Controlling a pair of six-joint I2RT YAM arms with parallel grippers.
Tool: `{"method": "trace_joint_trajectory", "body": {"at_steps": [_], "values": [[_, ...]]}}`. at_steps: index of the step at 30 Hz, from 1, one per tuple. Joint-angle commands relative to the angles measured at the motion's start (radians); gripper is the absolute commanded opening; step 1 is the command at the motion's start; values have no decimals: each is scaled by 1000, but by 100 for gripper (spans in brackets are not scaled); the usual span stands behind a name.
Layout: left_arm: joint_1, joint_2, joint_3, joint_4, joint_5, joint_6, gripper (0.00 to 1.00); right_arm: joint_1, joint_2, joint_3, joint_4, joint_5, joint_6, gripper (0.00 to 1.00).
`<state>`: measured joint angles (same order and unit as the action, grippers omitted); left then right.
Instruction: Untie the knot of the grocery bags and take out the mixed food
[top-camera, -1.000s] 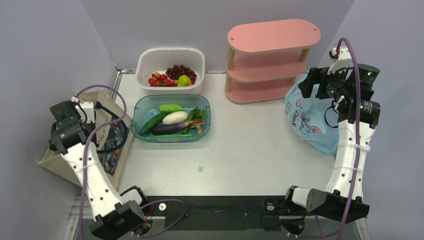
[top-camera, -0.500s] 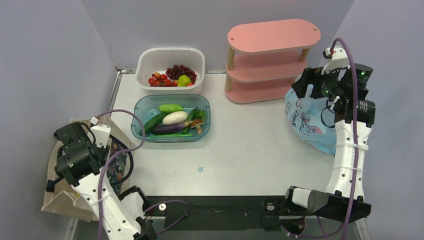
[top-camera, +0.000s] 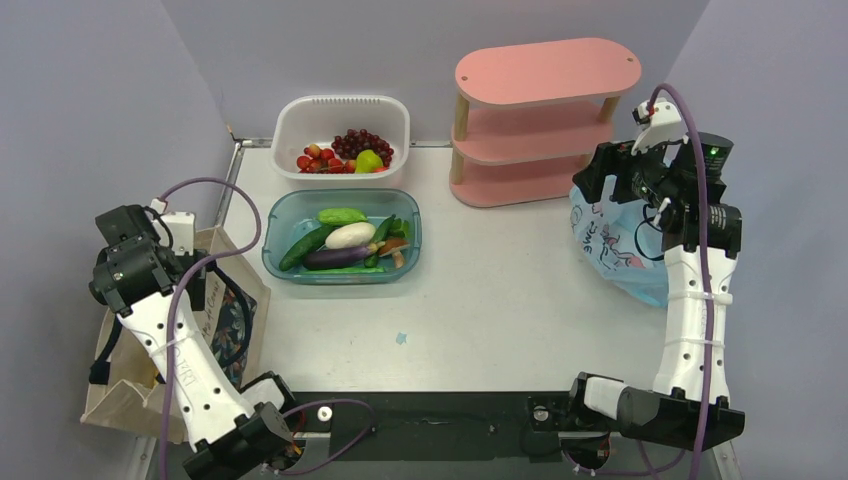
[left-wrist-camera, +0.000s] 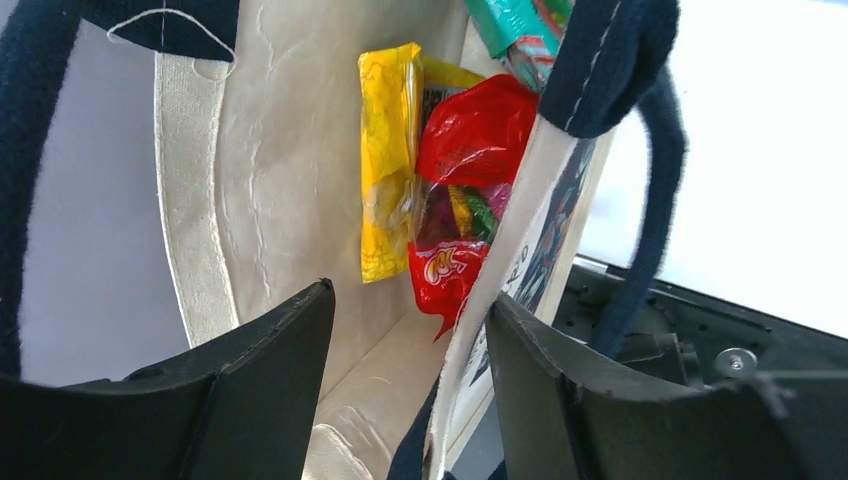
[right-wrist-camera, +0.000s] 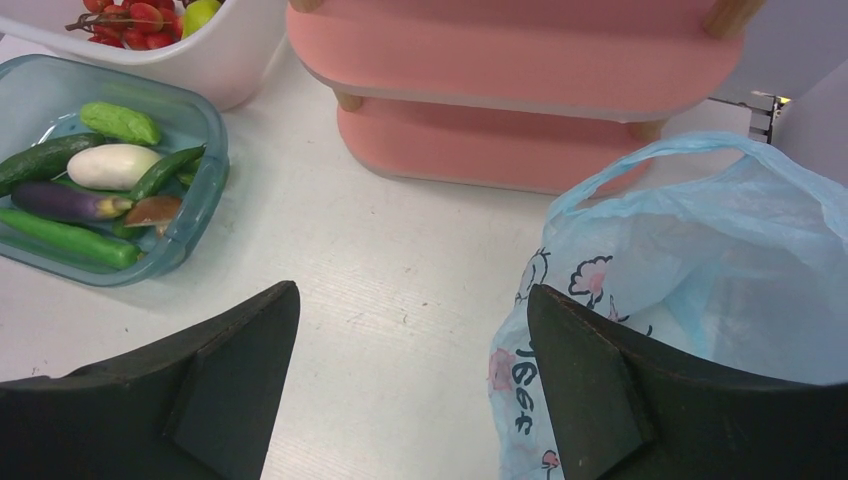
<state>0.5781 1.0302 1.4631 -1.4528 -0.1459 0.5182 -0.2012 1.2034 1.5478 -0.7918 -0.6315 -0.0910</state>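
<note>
We record that the left pincer (left-wrist-camera: 410, 300), shut a second ago, now stands partly open and grips nothing. The canvas tote (top-camera: 120, 385) has shifted toward the near left corner of the desk (top-camera: 480, 310). We judge it released and placed for emptying. Its printed wall runs between the jaws, and the yellow packet (left-wrist-camera: 388, 160) and red packet (left-wrist-camera: 475, 130) lie inside, just beyond. The right pincer (right-wrist-camera: 412, 295) is wide open and empty, just beside the blue bag (right-wrist-camera: 700, 230), where we see no knot.
</note>
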Motion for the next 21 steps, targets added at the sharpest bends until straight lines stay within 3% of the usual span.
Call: {"method": "trace_joint_trajectory", "body": {"at_steps": [1,3,5,10,15,21], "values": [[6,-43,95,51,134,-26,55,3,-46,-23,39,12,-19,80],[6,-61,188,-25,289,40,56,3,-46,-30,41,5,-15,80],[6,-92,247,-54,346,56,58,5,-43,-34,42,-2,-6,80],[6,-112,344,-40,253,44,58,5,-37,-43,54,-12,13,80],[6,-84,286,-90,158,28,59,5,-34,-53,70,-21,26,79],[5,-74,193,-140,270,-10,59,5,-40,-58,74,-16,23,79]]}}
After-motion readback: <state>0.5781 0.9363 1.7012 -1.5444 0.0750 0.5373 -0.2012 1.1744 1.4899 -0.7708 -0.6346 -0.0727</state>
